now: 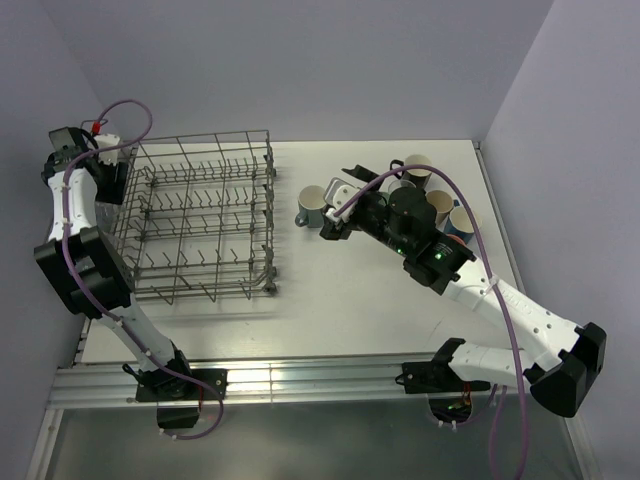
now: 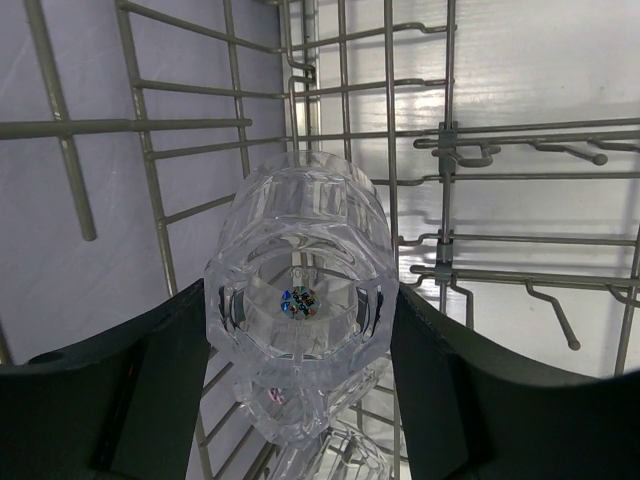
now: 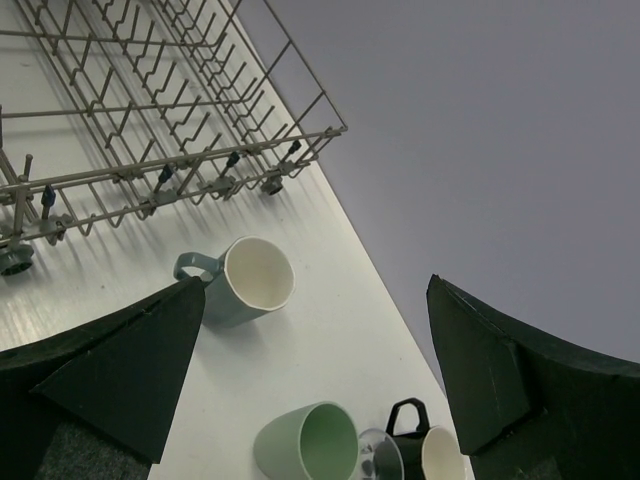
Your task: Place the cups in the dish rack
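- The left end effector (image 2: 300, 297) is closed on a clear glass tumbler (image 2: 300, 240), gripped across its body between the two dark fingers (image 2: 150, 380).
- That tumbler is held inside the dish rack (image 1: 200, 215), at the rack's far-left side, with wire bars around it. Whether it rests on the tines cannot be told.
- Below it in the left wrist view lies a second clear tumbler (image 2: 295, 405), and the edge of what appears to be a third shows at the bottom of the frame. Judgement: glass loading is well advanced.
- The right end effector (image 1: 336, 204) is wide open and holds nothing; it hovers over the counter (image 1: 350, 310) to the right of the rack.
- The grey-blue mug (image 3: 245, 280) stands upright just beside the rack's right wall, not yet loaded.
- The green mug (image 3: 310, 440), the black mug (image 3: 405, 425) and several more mugs are clustered near the counter's far-right corner, all outside the rack.
- Assessment: the task is partly done; no mug is seen in the rack, so every mug is outstanding, and the held tumbler awaits release.
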Available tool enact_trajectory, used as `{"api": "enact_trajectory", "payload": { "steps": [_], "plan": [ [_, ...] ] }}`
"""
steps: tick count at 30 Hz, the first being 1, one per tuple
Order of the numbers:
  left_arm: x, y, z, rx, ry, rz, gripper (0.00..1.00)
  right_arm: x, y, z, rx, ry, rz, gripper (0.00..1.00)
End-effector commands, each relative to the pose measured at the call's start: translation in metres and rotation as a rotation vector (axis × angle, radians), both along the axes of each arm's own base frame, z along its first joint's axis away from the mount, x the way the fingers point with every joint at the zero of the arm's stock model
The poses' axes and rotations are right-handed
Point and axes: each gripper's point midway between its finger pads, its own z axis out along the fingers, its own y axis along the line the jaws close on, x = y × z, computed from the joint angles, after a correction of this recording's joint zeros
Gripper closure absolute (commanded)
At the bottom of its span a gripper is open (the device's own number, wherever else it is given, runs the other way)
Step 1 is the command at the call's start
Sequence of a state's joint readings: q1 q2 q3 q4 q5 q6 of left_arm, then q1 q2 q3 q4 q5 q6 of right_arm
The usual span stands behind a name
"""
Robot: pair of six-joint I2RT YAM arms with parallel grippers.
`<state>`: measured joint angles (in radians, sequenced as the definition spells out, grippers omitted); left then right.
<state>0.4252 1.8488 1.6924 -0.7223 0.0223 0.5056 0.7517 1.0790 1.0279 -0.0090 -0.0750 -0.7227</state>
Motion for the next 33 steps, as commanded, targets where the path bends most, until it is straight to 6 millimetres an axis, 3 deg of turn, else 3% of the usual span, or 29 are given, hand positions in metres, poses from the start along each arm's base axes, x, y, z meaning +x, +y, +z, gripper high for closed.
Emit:
{"api": "enact_trajectory", "payload": {
  "steps": [1, 16, 30, 33],
  "plan": [
    [0.009, 0.010, 0.006, 0.046, -0.040, -0.005, 1.00, 0.003, -0.001, 0.018, 0.038, -0.025, -0.007, 0.00],
    [0.005, 0.009, -0.023, 0.016, 0.012, -0.003, 1.00, 0.002, 0.002, 0.017, 0.023, -0.032, 0.013, 0.00],
    [-0.005, 0.004, -0.034, -0.060, 0.079, 0.005, 1.00, 0.000, 0.002, 0.013, -0.001, -0.029, 0.026, 0.00],
    [-0.007, 0.003, -0.035, -0.062, 0.086, 0.006, 0.91, -0.001, 0.002, 0.014, 0.001, -0.031, 0.026, 0.00]
  ]
}}
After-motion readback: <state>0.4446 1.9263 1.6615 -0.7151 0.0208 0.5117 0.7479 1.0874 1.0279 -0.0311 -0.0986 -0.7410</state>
